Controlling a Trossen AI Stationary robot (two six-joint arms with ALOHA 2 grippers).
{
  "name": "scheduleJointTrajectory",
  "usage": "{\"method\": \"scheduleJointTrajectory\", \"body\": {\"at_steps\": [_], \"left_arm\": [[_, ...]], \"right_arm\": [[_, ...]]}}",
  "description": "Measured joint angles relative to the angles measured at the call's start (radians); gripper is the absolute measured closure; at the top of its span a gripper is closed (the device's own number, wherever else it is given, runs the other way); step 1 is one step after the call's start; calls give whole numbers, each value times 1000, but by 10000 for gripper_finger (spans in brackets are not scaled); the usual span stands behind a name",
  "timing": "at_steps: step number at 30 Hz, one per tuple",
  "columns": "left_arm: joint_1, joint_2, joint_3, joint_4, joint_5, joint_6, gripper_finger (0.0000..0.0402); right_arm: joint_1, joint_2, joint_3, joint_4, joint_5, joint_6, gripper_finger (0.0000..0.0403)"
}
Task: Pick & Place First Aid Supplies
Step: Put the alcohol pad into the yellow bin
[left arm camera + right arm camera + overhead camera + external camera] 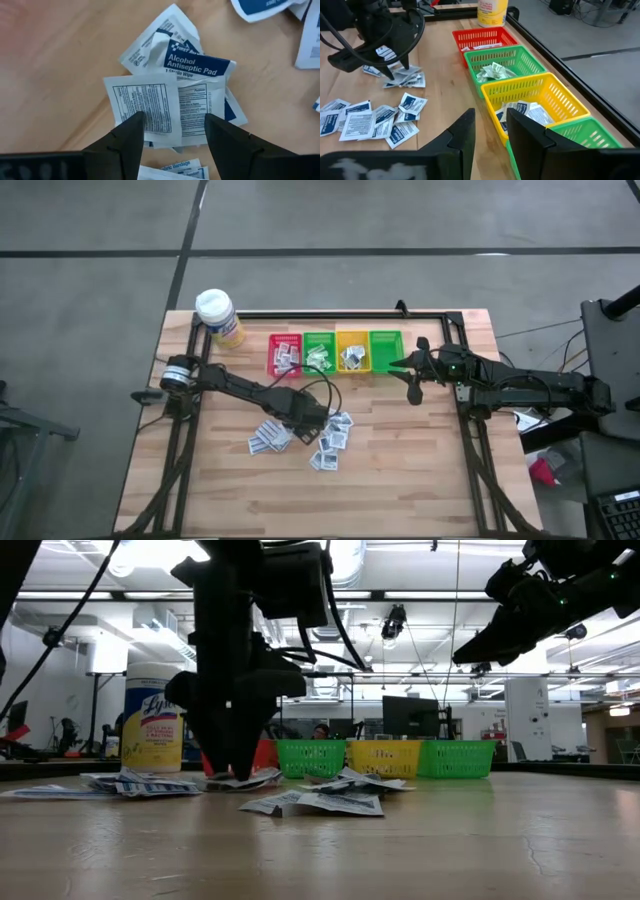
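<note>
White flat first-aid sachets [300, 435] lie scattered mid-table on bare wood; the left gripper [172, 131] hangs partly open over them, empty. The right gripper [490, 131], half-open and empty, hovers by the outer green bin [385, 350].

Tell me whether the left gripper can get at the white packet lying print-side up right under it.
Probably yes: the left gripper is open with its fingers either side of the white packet, which lies on top of the pile, nothing over it.
</note>
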Motion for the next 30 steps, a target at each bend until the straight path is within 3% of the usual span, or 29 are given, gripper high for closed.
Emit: {"method": "scheduleJointTrajectory", "body": {"at_steps": [17,30], "left_arm": [[5,-4,57,-96,-48,-32,200],[9,-4,2,-85,-46,-15,200]], "right_arm": [[0,0,0,-1,0,13,289],[0,0,0,-1,0,18,303]]}}
